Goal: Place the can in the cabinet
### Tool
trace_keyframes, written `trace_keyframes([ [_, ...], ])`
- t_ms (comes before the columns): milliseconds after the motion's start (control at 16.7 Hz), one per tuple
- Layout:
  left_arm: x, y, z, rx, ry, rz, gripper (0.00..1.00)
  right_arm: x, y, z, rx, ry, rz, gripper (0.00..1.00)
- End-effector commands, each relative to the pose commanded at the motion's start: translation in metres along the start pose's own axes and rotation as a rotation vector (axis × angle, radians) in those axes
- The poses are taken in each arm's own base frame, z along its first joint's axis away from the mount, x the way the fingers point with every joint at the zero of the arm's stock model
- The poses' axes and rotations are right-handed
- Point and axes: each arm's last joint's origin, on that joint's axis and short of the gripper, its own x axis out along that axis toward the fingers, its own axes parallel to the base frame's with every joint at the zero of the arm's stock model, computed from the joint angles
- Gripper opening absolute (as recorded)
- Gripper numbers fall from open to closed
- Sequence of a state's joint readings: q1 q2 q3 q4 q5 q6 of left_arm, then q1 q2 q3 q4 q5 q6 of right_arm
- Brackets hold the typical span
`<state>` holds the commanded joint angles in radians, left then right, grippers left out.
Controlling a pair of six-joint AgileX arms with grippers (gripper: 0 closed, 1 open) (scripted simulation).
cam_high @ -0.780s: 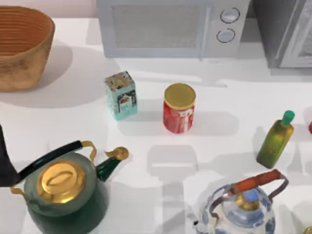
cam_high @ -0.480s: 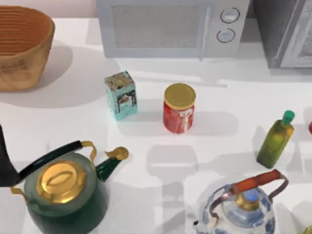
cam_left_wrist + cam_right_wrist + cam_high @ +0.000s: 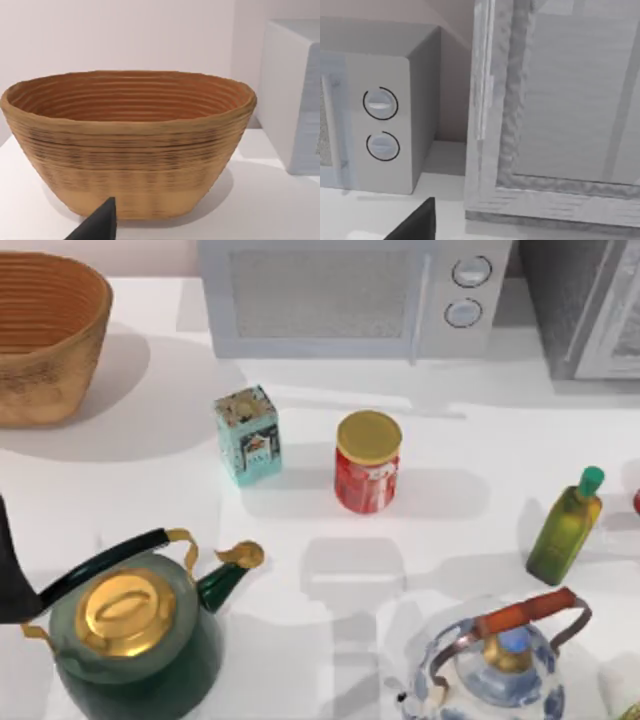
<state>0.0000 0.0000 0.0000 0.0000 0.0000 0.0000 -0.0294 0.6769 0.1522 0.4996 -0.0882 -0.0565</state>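
Can [image 3: 368, 461] upright mid-table, untouched, in front of the microwave [image 3: 355, 295]. Cabinet [image 3: 590, 305] at back right, door shut. Tin [image 3: 248, 435] beside the can on its left, bottle [image 3: 566, 527] and kettle [image 3: 497, 660] toward the right. Risk, as I judge: sweeping the bottle over on approach. Clearest room lies directly before the can. Cannot tell the state of either gripper's jaws.

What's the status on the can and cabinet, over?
Can upright mid-table, ungrabbed. Cabinet back right, door looks shut. Left arm parked at left edge. Olive bottle and microwave stand near the route.
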Motion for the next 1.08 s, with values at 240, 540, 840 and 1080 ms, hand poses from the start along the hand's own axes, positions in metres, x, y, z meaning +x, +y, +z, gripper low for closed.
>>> trace_keyframes([
  [240, 0.0, 0.0, 0.0, 0.0, 0.0, 0.0, 1.0, 0.045, -0.008, -0.025, 0.015, 0.079, -0.027, 1.0],
  [540, 0.0, 0.0, 0.0, 0.0, 0.0, 0.0, 1.0, 0.067, -0.013, -0.077, 0.061, 0.227, -0.088, 1.0],
  [840, 0.0, 0.0, 0.0, 0.0, 0.0, 0.0, 1.0, 0.063, -0.002, -0.109, 0.08, 0.368, -0.06, 1.0],
  [1080, 0.0, 0.0, 0.0, 0.0, 0.0, 0.0, 1.0, 0.063, -0.002, -0.109, 0.08, 0.367, -0.061, 1.0],
])
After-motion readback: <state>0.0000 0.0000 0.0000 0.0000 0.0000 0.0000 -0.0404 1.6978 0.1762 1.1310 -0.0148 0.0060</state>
